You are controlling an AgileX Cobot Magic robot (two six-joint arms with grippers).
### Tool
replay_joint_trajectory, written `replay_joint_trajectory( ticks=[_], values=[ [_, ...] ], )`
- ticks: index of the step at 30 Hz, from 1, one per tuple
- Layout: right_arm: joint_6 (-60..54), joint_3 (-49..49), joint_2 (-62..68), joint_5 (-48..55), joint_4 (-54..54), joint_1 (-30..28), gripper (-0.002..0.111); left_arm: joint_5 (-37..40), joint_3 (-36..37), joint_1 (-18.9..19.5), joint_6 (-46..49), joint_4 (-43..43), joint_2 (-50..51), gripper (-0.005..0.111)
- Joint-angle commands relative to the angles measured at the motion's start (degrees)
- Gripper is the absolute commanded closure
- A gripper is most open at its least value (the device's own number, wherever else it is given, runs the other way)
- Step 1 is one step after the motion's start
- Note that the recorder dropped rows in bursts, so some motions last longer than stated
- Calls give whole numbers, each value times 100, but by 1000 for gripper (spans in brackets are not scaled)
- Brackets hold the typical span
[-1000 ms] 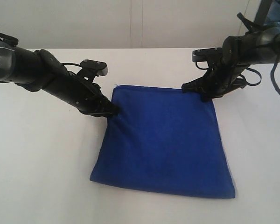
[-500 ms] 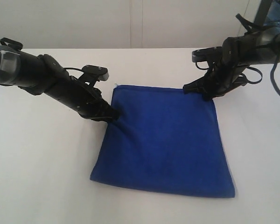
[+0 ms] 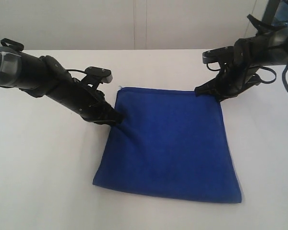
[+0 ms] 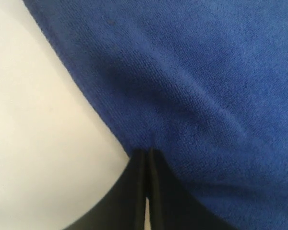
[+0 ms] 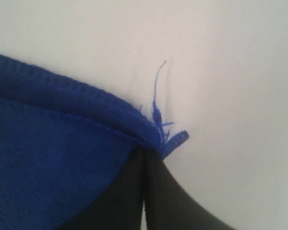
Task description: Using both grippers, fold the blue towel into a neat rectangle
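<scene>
The blue towel [image 3: 170,143] is shown as plain, unpatterned deep royal blue, the table [image 3: 38,182] as matte white, and the left gripper [image 4: 147,158] and right gripper [image 5: 143,155] as solid black.

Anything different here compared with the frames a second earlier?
The right gripper slid slightly outward, to the right in the exterior view, tugging the far corner of the blue towel along. The arm of the left gripper dipped a little. Both jaws stayed shut on the towel, and its near edge stayed put.

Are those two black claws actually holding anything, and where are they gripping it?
Both pinch the blue towel: the left tool on its left edge toward the far end, the right tool on its far right corner.
</scene>
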Motion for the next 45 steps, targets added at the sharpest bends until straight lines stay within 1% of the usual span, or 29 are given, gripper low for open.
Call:
replay_joint_trajectory(
  ticks=[1,4,6,10,12,15,22,28,31,35,39,41,43,45],
  values=[
    [17,-18,-136,-33,-25,-46,108,138,51,8,-6,99,95,107],
    [300,-18,-387,-86,4,-46,108,153,51,8,-6,98,95,107],
    [388,-18,-463,-86,249,-24,108,153,51,8,-6,98,95,107],
    [45,-18,-349,-170,886,96,108,153,51,8,-6,98,95,107],
    [-43,-18,-189,-266,887,182,108,182,51,8,-6,98,95,107],
    [-43,-18,162,-389,786,157,108,242,51,8,-6,98,95,107],
    [-43,-5,319,-54,160,1,108,385,51,8,-6,98,95,107],
    [-13,-8,319,-158,175,-12,108,434,51,8,-6,98,95,107],
    [-13,-18,239,-261,440,-12,108,455,51,8,-38,98,65,107],
    [-13,-18,-28,-276,746,-1,108,480,51,8,-564,86,-77,107],
    [-43,-18,-331,4,745,-1,108,495,51,8,-669,97,-159,107],
    [-43,-18,-465,114,745,-1,108,495,51,8,-890,97,-170,106],
    [-43,5,-581,115,745,-1,108,482,51,8,-1095,97,-170,102],
    [-43,50,-703,115,745,-1,108,460,51,8,-1172,97,-170,94]
  ],
)
